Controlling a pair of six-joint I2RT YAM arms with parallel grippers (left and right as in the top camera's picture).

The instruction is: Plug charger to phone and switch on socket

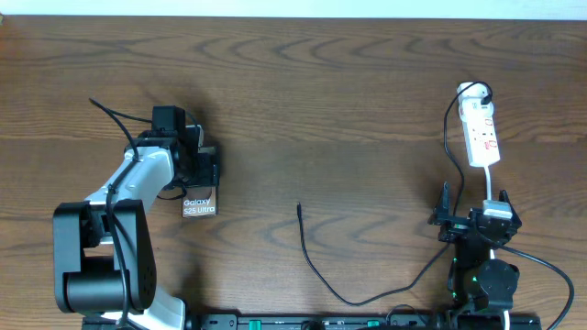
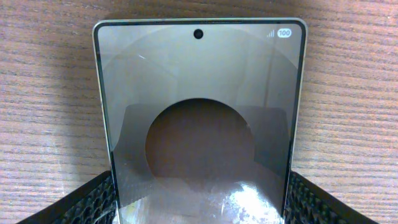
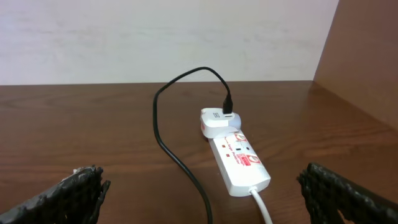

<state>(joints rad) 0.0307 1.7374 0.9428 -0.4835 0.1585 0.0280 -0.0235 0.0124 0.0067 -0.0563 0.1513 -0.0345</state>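
The charger lies loose on the table. Its small plug tip rests free near the middle, well apart from the phone at the left. Its other end sits in the white adapter on the socket at the right. You have the left gripper over the phone, which lies flat with the screen up. The two pads press against its long sides, so these fingers are closed on it. The right gripper hovers near the socket, its fingers spread wide and holding nothing.
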